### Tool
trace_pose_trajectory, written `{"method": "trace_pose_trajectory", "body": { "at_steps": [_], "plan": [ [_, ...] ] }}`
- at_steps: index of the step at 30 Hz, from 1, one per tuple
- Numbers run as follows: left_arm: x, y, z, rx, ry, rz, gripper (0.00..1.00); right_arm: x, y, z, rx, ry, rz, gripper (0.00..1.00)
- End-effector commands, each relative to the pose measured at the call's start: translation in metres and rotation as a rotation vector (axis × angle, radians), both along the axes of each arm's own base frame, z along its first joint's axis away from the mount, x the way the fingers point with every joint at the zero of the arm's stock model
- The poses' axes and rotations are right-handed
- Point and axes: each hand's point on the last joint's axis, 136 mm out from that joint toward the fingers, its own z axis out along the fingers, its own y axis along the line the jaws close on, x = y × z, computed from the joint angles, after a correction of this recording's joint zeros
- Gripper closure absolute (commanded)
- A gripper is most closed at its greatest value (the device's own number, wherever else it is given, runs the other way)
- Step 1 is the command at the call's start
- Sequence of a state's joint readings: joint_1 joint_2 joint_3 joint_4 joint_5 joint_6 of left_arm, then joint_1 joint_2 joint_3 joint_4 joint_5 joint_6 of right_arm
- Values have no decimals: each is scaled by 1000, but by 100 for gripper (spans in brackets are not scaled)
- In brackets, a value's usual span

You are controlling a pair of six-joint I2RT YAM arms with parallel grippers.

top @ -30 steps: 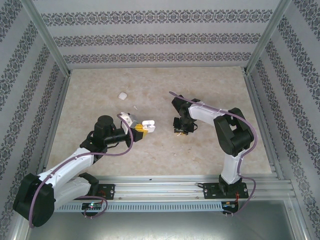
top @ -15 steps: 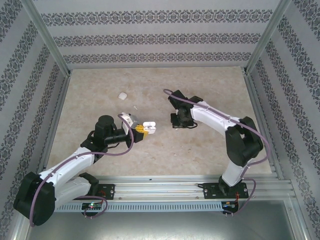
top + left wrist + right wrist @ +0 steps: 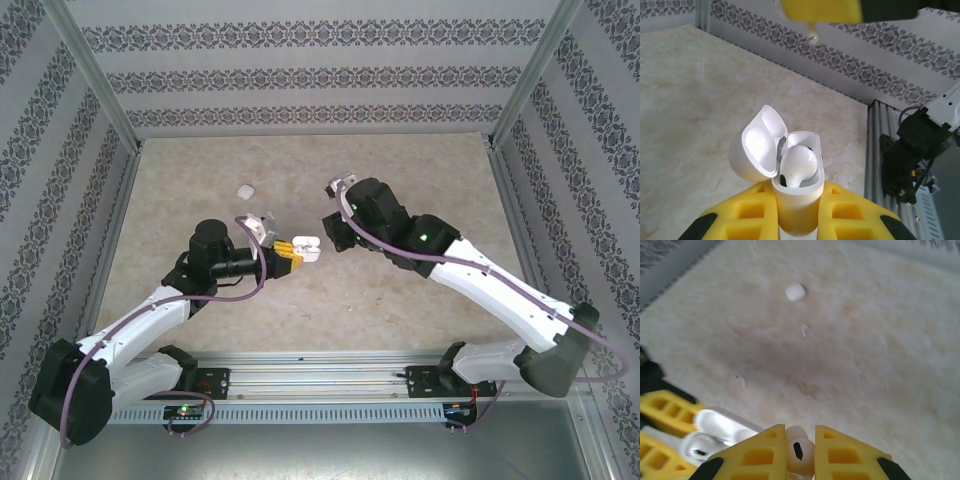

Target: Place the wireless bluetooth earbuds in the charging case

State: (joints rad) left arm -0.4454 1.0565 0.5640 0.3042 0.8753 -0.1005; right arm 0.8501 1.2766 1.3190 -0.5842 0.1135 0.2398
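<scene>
From above, my left claw (image 3: 293,252) is clamped on the case (image 3: 309,244). It holds the case up over the middle of the table (image 3: 430,160). A second ago my right arm was bent back, well apart from the case. Now it has stretched out to the left. My right claw (image 3: 334,230) is just beside the case, a bit toward the far edge. My left claw has also nudged the case a little toward it. A small white block lies left of centre, toward the far side.

From my left wrist, the lid (image 3: 756,150) is open. The first earbud (image 3: 797,162) already sits inside the case. I cannot see the free hole well. My right claw's yellow finger pokes in at the top, and the tip of the second earbud (image 3: 813,36) hangs under it.

From my right wrist, my right claw is squeezed shut on the second earbud (image 3: 798,450). The open case is low and to the left, close by. Tiny white bits, likely scraps (image 3: 804,330), lie on the table farther off.

I think the reach is nearly done. The next job is to line up the stem with the free hole and go down gently.
</scene>
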Motion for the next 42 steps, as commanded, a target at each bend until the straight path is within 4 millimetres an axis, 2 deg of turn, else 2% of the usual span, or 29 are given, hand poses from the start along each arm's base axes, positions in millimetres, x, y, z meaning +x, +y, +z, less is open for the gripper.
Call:
{"method": "trace_pose_trajectory", "body": {
  "at_steps": [1,8,22,34,42],
  "plan": [
    [-9,-8,28,-66,-28,-68,100,-3,10,12,-20,-106,72,93],
    [-12,-6,42,-96,-37,-66,100,-19,23,10,-49,-123,163,93],
    [-12,-5,61,-143,-58,-48,100,-27,25,-5,-145,-93,202,93],
    [-14,-2,64,-153,-61,-34,100,-33,31,-16,-181,-64,251,92],
    [-12,-3,65,-161,-64,-32,100,-46,40,-21,-150,7,315,90]
  ]
}}
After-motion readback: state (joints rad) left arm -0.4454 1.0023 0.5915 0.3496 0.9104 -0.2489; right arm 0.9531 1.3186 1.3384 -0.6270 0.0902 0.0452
